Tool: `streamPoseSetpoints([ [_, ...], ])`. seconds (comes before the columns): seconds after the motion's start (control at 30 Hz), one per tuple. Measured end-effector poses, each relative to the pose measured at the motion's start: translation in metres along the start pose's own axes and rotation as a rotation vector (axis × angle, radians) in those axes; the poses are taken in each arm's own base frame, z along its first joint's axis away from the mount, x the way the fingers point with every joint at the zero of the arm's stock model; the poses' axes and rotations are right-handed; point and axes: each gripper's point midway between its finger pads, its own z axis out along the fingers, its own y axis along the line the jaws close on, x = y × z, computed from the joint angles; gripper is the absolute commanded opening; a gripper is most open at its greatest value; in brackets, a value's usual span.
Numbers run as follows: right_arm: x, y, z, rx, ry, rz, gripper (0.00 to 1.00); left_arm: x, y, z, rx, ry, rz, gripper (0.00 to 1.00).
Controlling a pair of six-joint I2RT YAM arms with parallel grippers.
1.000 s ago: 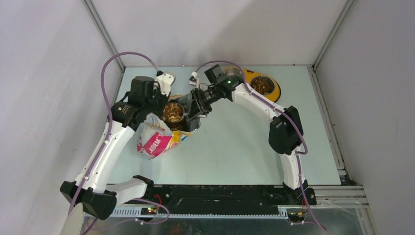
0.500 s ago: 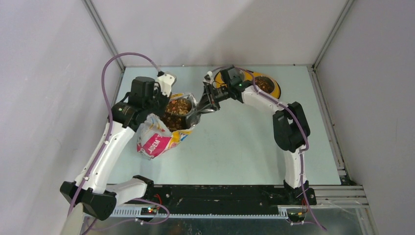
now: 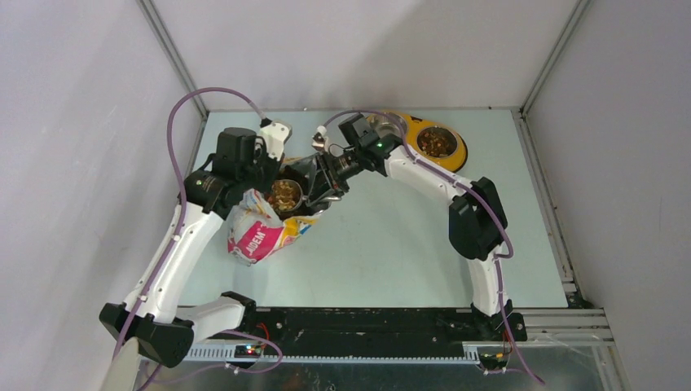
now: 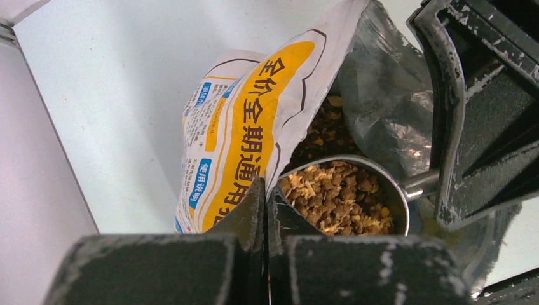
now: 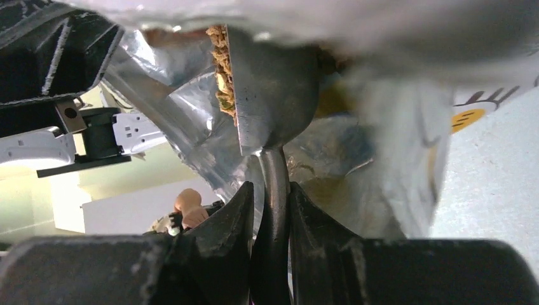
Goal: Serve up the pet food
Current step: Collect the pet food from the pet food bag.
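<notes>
One heaped scoop (image 5: 273,82) of pet food (image 4: 334,197) sits just ahead of my right jaws, which are clamped on its handle, inside the bag (image 4: 241,133). My left jaws are pinched together on the bag's rim, I judge to keep the mouth open.

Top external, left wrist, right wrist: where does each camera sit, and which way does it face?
Top external: above and behind, facing down on the table; left arm and right arm show.
Left wrist: on the left arm, facing along the left tool, shut on the bag.
Right wrist: on the right arm, facing along the right tool, gripping the scoop handle.
Shared: both wrist views show the scoop holding pet food.
</notes>
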Motion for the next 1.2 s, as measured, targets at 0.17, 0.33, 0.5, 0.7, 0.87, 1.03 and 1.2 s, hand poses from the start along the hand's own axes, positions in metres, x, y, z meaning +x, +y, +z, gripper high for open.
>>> streamPoseSetpoints([
  [0.17,-0.018,-0.018,-0.016,0.006,-0.072,0.071,0.00,0.000,0.000,-0.001,0.000,-0.003,-0.001,0.00],
  [0.33,-0.027,-0.025,-0.039,-0.040,-0.090,0.132,0.00,-0.001,0.000,-0.001,0.002,-0.007,-0.001,0.00],
  [0.5,0.013,0.006,0.002,-0.060,0.062,0.019,0.00,0.001,0.000,-0.002,-0.001,0.003,-0.001,0.00],
  [0.7,-0.006,-0.003,-0.008,-0.043,-0.008,0.077,0.00,0.002,0.003,-0.007,-0.011,0.002,-0.006,0.00],
  [0.87,-0.030,-0.016,-0.041,-0.059,-0.088,0.108,0.00,0.000,0.002,-0.006,-0.005,-0.007,-0.003,0.00],
  [1.03,-0.027,-0.017,-0.038,-0.063,-0.075,0.111,0.00,0.000,0.002,-0.006,-0.005,-0.007,-0.004,0.00],
  [1.2,-0.027,-0.019,-0.041,-0.065,-0.074,0.101,0.00,0.000,0.001,-0.006,-0.005,-0.007,-0.006,0.00],
])
